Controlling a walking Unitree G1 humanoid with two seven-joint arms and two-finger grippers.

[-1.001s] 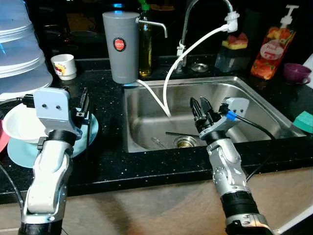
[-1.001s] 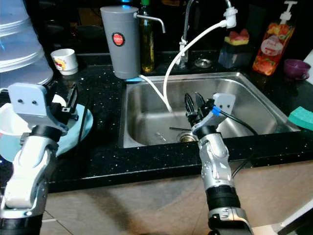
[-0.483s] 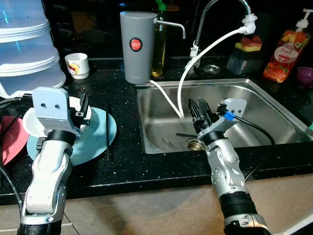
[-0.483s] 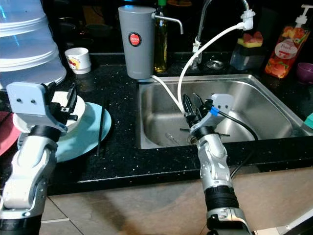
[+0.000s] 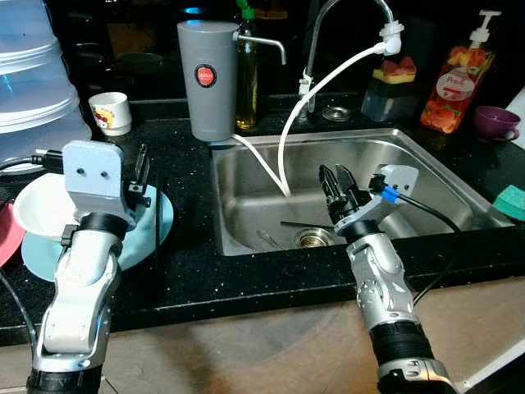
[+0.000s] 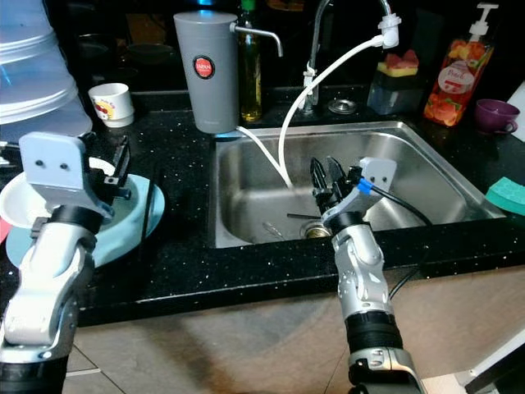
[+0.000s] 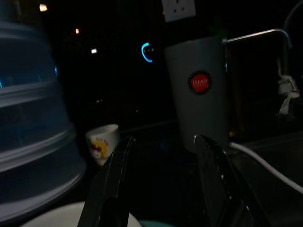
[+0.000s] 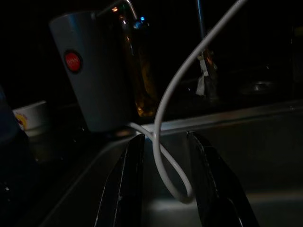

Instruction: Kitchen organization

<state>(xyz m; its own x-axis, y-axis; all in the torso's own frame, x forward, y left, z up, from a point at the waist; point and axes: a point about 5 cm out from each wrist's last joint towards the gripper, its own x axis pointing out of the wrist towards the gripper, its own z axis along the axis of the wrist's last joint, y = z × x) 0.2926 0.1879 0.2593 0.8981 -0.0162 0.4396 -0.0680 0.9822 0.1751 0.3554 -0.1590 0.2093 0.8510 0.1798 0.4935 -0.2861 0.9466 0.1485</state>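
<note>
My left gripper (image 5: 139, 174) hovers open over the counter, just above a light blue plate (image 5: 160, 220) with a black chopstick (image 5: 156, 234) lying across it. A white bowl (image 5: 34, 212) rests on the plate's left side. In the left wrist view its fingers (image 7: 112, 184) stand apart with nothing between them. My right gripper (image 5: 336, 182) is open above the steel sink (image 5: 435, 168), near the drain (image 5: 310, 239). A dark chopstick (image 5: 302, 224) and a clear utensil (image 5: 267, 240) lie on the sink floor.
A grey water filter (image 5: 207, 78) with a white hose (image 5: 324, 78) running into the sink stands at the back. Nearby are an oil bottle (image 5: 246, 78), a small cup (image 5: 109, 111), stacked clear containers (image 5: 29, 90), a soap bottle (image 5: 455, 78), a purple cup (image 5: 496, 123) and a green sponge (image 5: 510, 203).
The camera swung left half a second ago and has swung back right. Both arms keep the same pose, and nothing on the counter or in the sink has moved.
</note>
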